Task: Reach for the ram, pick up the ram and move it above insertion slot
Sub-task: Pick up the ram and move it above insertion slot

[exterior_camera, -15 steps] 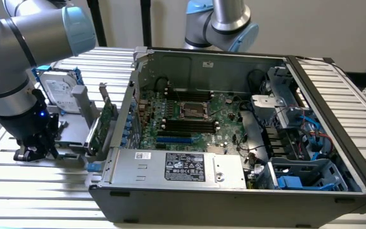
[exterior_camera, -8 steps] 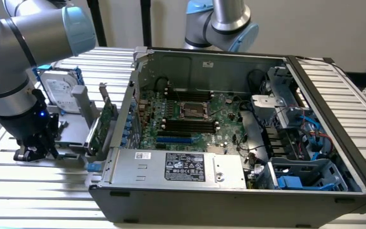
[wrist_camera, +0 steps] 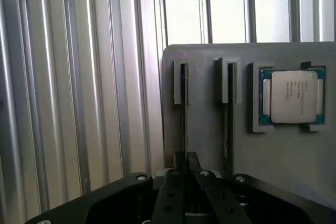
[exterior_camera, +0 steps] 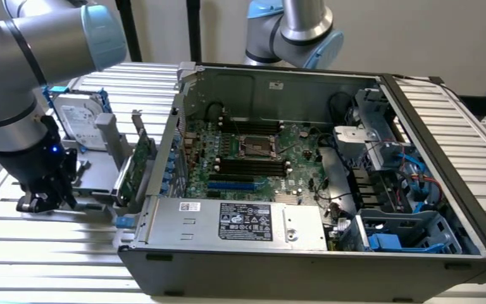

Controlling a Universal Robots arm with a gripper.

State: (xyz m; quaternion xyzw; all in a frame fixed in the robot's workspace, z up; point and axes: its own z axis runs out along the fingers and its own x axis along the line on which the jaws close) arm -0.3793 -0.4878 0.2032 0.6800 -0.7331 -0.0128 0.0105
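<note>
The gripper (wrist_camera: 186,163) is clamped on the ram (wrist_camera: 184,114), which stands edge-on in the grey holder (wrist_camera: 205,129); a CPU (wrist_camera: 290,97) sits nearby.

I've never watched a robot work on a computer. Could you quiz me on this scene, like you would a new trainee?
1. True or false: the computer case lies open, with its motherboard showing.
2. Pick one: what is the gripper shut on? A. the hard drive. B. the ram. C. the expansion card.
3. Short answer: in the wrist view, how many narrow slots does the grey holder have beside the processor chip?

Key: 1 true; 2 B; 3 two.
</note>
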